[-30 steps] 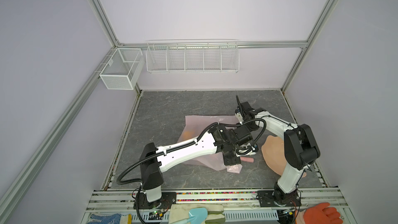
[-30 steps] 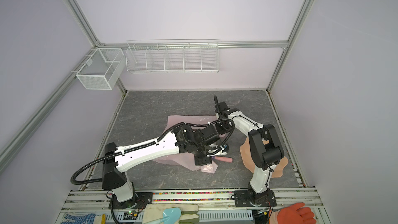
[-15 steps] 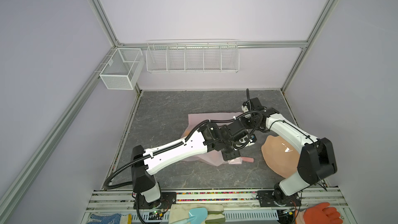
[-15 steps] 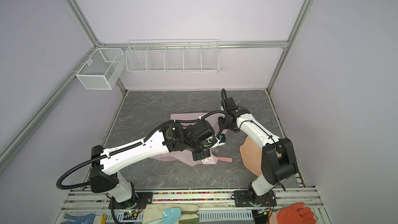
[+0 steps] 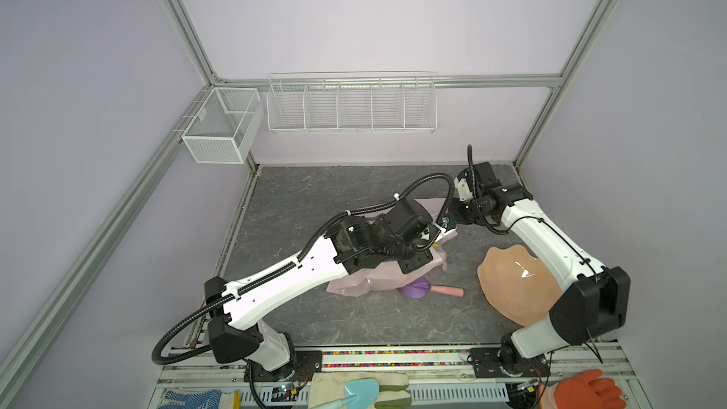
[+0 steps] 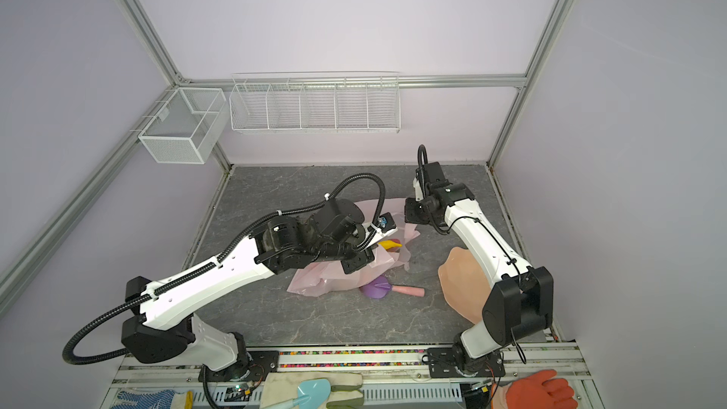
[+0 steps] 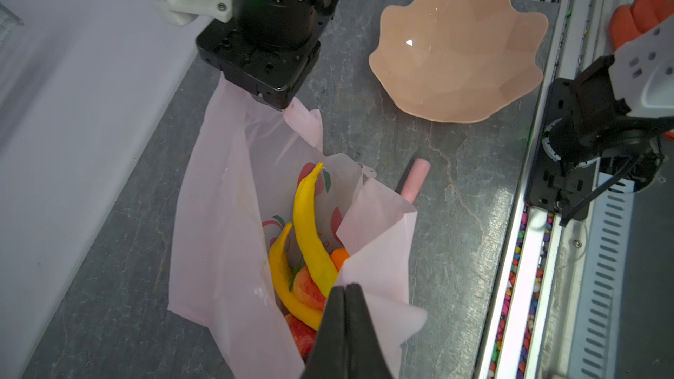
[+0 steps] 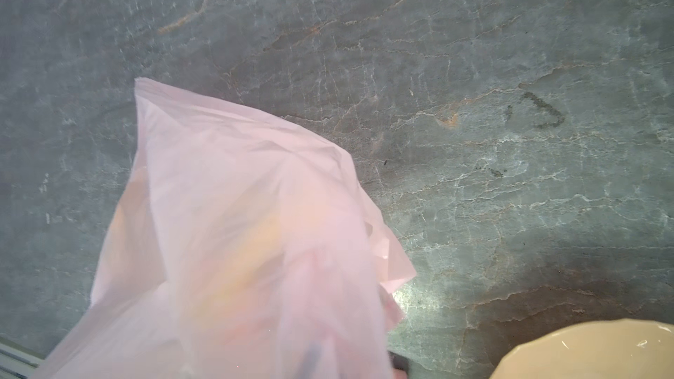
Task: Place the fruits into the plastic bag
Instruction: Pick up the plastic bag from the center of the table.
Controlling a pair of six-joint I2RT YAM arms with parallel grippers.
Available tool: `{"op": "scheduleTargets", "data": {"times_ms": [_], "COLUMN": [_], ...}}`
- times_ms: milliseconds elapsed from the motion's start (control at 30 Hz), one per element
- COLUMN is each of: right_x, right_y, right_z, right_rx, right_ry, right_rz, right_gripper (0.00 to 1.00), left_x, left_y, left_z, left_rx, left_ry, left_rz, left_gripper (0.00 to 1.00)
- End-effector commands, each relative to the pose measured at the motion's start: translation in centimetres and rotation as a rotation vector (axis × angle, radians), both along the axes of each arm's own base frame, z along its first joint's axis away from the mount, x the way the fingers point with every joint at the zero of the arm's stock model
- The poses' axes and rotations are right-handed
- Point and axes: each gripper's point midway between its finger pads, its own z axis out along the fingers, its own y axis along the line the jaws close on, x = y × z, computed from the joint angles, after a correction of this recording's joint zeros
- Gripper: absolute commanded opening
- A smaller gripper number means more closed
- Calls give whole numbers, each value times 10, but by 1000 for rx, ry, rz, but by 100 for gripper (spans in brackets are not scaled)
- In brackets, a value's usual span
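The grey marbled surface (image 5: 314, 198) carries everything. Across its middle in both top views lies the plastic bag (image 7: 219, 213), a thin pale-pink film, crumpled, its mouth held apart between the two arms. At the right of the top views sits the tan wavy-edged plate (image 5: 511, 281), bare and apart from the bag.

The right fingers (image 7: 282, 103), upper middle of the left wrist frame, are hidden under their black housing. A strip of the bag's rim runs straight up into them, so I judge them closed on it. The left fingers (image 7: 343, 308), bottom centre of that frame, are pressed flat together with the opposite rim pinched between them.

The fruits are inside the bag: a long banana (image 7: 310, 220) with its tip toward the mouth, a shorter banana (image 7: 279, 267) beside it, red strawberries (image 7: 306, 288) beneath, and a small orange one (image 7: 339, 255) half behind the rim. None shows on the plate or loose on the surface, so the task looks all but done.

The film is thin and slick. A hard pull from either arm could slide it out of a pinch or tear it, and the mouth would sag. If the bag tips toward its open side, the long banana is likeliest to slip out. The purple scoop (image 5: 413, 289) lies right against the bag's lower edge, and dragging the bag could sweep it along.
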Motion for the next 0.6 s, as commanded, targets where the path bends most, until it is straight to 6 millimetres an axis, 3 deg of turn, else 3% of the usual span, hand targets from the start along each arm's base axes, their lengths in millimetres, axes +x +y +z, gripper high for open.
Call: {"op": "scheduleTargets", "data": {"times_ms": [0, 333, 567], "right_x": [-3, 8, 4], "right_y": [2, 19, 19], "right_z": [32, 114, 164], "right_rx": [93, 276, 373], "right_ry": [-15, -130, -169], "right_rz": [-40, -58, -110], "right_gripper": [6, 6, 6], "left_x": [17, 60, 89], "left_y": [13, 59, 83], "left_z": [36, 116, 149], "left_rx": [-85, -331, -400], "left_ry": [-113, -305, -407], "left_rz": [48, 222, 291], "left_gripper": [0, 0, 0]}}
